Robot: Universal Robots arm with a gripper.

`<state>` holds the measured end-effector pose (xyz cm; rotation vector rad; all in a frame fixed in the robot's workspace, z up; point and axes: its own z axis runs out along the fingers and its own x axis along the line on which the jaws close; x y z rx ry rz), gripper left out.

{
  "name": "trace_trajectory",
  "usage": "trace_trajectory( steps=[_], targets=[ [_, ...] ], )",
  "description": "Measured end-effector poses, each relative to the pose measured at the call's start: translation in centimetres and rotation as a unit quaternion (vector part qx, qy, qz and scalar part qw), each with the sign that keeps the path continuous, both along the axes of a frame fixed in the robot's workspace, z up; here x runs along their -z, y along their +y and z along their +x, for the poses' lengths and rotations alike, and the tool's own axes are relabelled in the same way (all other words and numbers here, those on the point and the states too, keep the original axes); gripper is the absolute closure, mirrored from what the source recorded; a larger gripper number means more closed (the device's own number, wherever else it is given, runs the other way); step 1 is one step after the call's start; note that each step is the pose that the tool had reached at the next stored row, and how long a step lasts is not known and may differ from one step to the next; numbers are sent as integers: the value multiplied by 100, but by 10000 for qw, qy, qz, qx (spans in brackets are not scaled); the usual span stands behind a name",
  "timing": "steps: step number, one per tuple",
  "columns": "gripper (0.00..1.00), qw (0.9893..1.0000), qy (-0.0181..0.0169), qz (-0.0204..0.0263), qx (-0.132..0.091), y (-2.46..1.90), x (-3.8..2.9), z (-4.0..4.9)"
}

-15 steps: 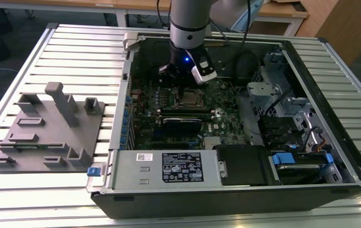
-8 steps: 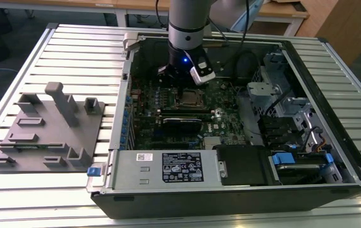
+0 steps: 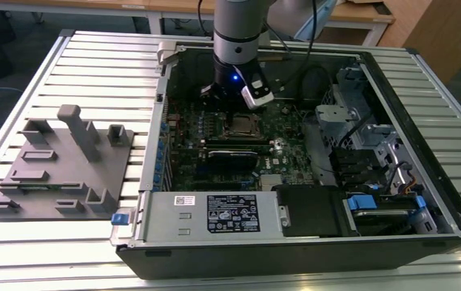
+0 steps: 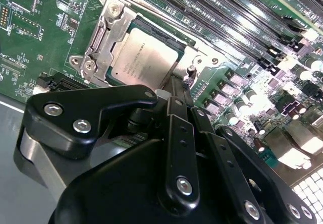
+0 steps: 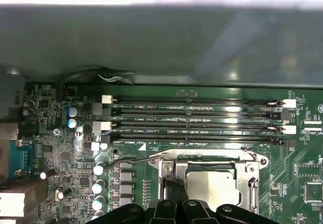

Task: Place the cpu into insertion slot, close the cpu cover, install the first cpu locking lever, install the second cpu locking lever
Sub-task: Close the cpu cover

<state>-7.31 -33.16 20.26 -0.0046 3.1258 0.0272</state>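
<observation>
Jaws are sitting pressed together, the gripper [image 4: 175, 87] hovering at the edge of the insertion slot [image 4: 169, 36]. One cpu [image 4: 144, 57] is lying in that slot, faint print on its top, with the cpu cover [image 4: 103, 42] lying down around it. Four long memory slots [image 5: 194, 117] are running alongside, each bearing small white lettering.

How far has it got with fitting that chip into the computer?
Done: the cpu sits in the insertion slot, with the cpu cover lying over it. In hand: the gripper is at the slot's edge. Left: a locking lever looks unlatched.
</observation>
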Motion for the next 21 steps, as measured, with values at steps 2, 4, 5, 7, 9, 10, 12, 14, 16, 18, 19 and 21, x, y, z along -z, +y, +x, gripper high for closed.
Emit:
trace_trajectory(
  steps=[2,4,5,7,9,10,12,14,16,18,19,21],
  targets=[
    [90,10000,-5,-1,0,-1,7,-2],
    [90,10000,-5,-1,0,-1,7,-2],
    [90,10000,-5,-1,0,0,8,-2],
    [90,10000,-8,1,0,0,22,-2],
    [90,10000,-9,-1,0,0,31,-3],
    [90,10000,-8,-1,0,-1,32,-3],
    [90,10000,-8,-2,0,-1,32,-3],
    [90,10000,-8,-3,0,-1,40,-3],
    [90,10000,-7,-4,0,-2,47,-4],
    [90,10000,-8,-3,0,-1,50,-4],
    [90,10000,-10,-2,0,0,52,-3],
    [90,10000,-10,-1,0,0,52,-4]
  ],
)
